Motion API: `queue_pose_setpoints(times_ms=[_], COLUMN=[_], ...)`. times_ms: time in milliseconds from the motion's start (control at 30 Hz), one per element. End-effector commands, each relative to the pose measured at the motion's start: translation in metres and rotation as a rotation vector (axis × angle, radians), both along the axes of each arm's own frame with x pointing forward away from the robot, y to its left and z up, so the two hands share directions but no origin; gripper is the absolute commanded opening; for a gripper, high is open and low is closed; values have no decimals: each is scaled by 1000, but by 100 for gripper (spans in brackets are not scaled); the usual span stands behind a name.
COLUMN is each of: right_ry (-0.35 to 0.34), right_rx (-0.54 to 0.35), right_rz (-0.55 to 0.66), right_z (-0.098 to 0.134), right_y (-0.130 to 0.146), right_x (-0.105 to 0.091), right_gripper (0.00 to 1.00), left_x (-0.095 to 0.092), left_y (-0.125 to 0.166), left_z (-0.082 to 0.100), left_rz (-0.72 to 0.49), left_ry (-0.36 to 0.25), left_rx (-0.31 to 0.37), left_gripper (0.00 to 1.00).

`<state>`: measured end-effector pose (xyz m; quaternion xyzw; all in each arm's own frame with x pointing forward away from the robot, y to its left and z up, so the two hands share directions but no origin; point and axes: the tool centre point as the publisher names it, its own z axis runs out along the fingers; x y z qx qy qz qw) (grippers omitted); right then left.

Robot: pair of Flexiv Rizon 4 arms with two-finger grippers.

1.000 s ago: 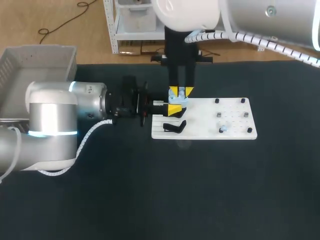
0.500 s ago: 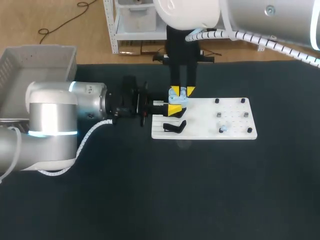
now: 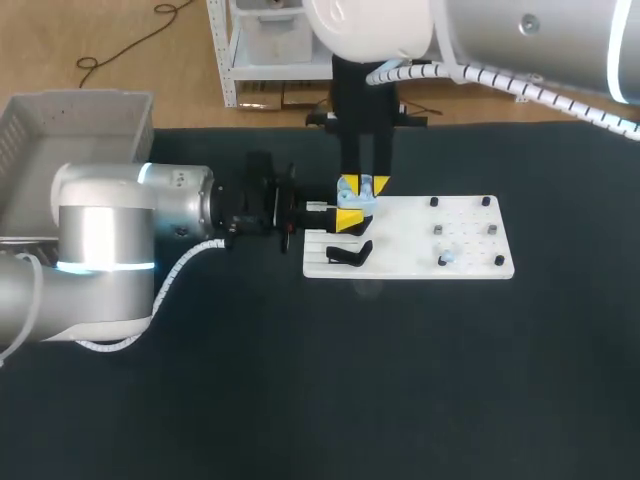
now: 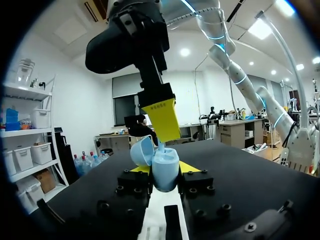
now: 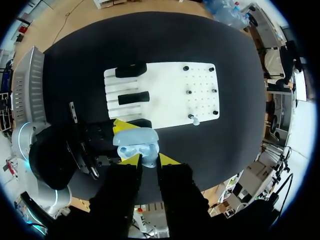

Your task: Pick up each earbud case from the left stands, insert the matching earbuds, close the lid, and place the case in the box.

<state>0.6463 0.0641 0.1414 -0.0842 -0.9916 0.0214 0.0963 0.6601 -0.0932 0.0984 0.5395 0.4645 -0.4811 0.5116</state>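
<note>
Barely anything has moved: the right arm (image 3: 520, 40) has edged slightly sideways, and the right gripper (image 3: 362, 184) still hangs just above the open light-blue earbud case (image 4: 165, 167). It grips something. The left gripper (image 3: 349, 215) stays clamped on the case, over the left end of the white board (image 3: 400, 245) on the desk (image 3: 400, 380). One earbud (image 3: 445, 258) stands on the board.

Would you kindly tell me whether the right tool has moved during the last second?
No. The right tool stays above the pale blue earbud case, at the same spot over the left end of the white board.
</note>
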Motion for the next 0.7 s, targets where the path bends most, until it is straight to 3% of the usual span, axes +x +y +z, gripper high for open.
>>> queue_pose_setpoints(times_ms=[33,100,167,200,367,433,600,700], right_ry=[5,6,7,7,-5,-16,-64,-130], right_rx=[2,4,7,10,21,30,78,105], right_rz=[-2,-3,-2,-1,-2,-1,18,80], right_z=[-3,-4,-5,-5,-2,3,13,16], right_y=[1,1,1,1,1,0,-14,-28], right_x=[2,2,2,2,0,-3,-19,-29], right_gripper=[0,4,32,39,60,62,52,49], left_x=[-2,-2,-2,-2,-2,-2,-2,-2], left_y=[0,0,0,0,0,0,0,0], left_z=[-2,-2,-2,-2,-2,-2,-2,-2], left_rz=[5,5,5,5,5,5,5,5], left_ry=[-2,-2,-2,-2,-2,-2,-2,-2], left_rx=[-8,-8,-8,-8,-8,-8,-8,-8], left_gripper=[0,0,0,0,0,0,0,0])
